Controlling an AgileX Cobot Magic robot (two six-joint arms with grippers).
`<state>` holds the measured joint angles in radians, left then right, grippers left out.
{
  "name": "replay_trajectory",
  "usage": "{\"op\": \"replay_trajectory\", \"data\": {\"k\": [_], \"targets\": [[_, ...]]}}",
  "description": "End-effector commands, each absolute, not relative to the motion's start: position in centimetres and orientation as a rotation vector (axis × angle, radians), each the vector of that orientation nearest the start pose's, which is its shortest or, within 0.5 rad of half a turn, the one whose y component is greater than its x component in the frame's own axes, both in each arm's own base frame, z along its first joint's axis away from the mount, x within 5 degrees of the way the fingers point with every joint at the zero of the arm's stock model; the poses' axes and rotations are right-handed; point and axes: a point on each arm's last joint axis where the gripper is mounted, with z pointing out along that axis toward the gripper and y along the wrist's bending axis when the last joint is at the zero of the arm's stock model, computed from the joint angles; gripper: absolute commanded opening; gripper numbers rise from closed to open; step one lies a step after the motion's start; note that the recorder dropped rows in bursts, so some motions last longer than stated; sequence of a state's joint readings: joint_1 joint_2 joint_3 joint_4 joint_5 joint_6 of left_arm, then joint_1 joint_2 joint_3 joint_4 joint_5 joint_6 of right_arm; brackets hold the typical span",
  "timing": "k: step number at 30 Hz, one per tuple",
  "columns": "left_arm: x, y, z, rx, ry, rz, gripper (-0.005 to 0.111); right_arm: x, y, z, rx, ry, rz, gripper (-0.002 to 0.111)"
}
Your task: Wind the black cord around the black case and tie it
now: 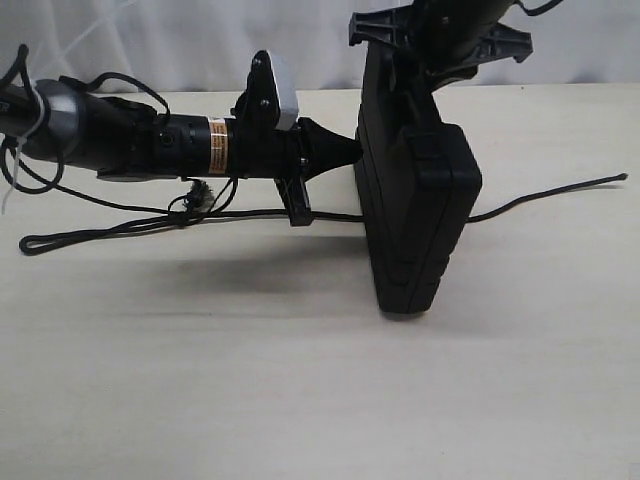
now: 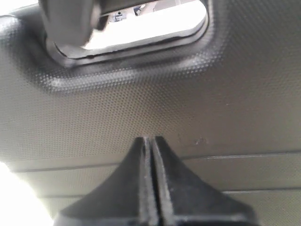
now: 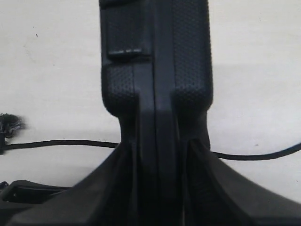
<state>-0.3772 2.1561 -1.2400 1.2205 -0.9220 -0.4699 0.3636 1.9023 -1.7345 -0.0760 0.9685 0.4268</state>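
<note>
The black case (image 1: 420,210) stands on edge on the table, and my right gripper (image 1: 410,75) is shut on its top end from above. In the right wrist view the fingers (image 3: 117,174) clamp both sides of the case's handle. My left gripper (image 1: 352,150) is shut, empty, with its tip against the case's left face (image 2: 225,108), below the handle cut-out (image 2: 141,28). The black cord (image 1: 120,228) lies along the table, from its loop (image 1: 30,243) on the left, past the frayed knot (image 1: 200,192), behind the case to its free end (image 1: 620,179).
The pale table (image 1: 300,400) spreads toward the front edge. A white curtain (image 1: 300,40) closes the back. The left arm's thick cables (image 1: 30,180) hang near the cord's loop. The cord (image 3: 61,143) also shows on both sides of the case in the right wrist view.
</note>
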Motion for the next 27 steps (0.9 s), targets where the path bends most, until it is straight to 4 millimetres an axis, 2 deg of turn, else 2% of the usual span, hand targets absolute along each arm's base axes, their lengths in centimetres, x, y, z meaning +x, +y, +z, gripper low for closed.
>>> {"op": "replay_trajectory", "data": {"k": [1, 4, 8, 9, 13, 21, 22, 23, 24, 25, 27], "targets": [[37.28, -22.45, 14.47, 1.290, 1.378, -0.718, 0.000, 39.48, 14.27, 31.00, 0.052, 2.616, 0.184, 0.037], [37.29, -22.45, 14.48, 1.288, 1.378, -0.718, 0.000, 38.65, 14.04, 30.55, 0.034, 2.721, 0.144, 0.037], [37.29, -22.45, 14.48, 1.288, 1.378, -0.718, 0.000, 38.56, 14.01, 30.51, 0.035, 2.731, 0.139, 0.036], [37.29, -22.45, 14.48, 1.288, 1.378, -0.718, 0.000, 38.57, 14.01, 30.51, 0.035, 2.730, 0.140, 0.034], [37.29, -22.45, 14.48, 1.288, 1.378, -0.718, 0.000, 38.57, 14.01, 30.51, 0.030, 2.730, 0.139, 0.005], [37.29, -22.45, 14.47, 1.288, 1.378, -0.718, 0.000, 38.73, 14.08, 30.62, 0.012, 2.708, 0.146, 0.005], [37.29, -22.45, 14.47, 1.288, 1.378, -0.718, 0.000, 38.76, 14.09, 30.63, 0.012, 2.705, 0.147, 0.007], [37.29, -22.45, 14.47, 1.288, 1.378, -0.718, 0.000, 38.73, 14.24, 30.64, 0.009, 2.707, 0.171, 0.016], [37.29, -22.45, 14.47, 1.288, 1.378, -0.718, 0.000, 38.74, 14.25, 30.65, 0.009, 2.705, 0.172, 0.033], [37.29, -22.45, 14.47, 1.288, 1.378, -0.718, 0.000, 38.74, 14.25, 30.65, 0.009, 2.705, 0.172, 0.038], [37.29, -22.45, 14.47, 1.288, 1.378, -0.718, 0.000, 38.71, 14.24, 30.73, 0.009, 2.703, 0.173, 0.037]]}}
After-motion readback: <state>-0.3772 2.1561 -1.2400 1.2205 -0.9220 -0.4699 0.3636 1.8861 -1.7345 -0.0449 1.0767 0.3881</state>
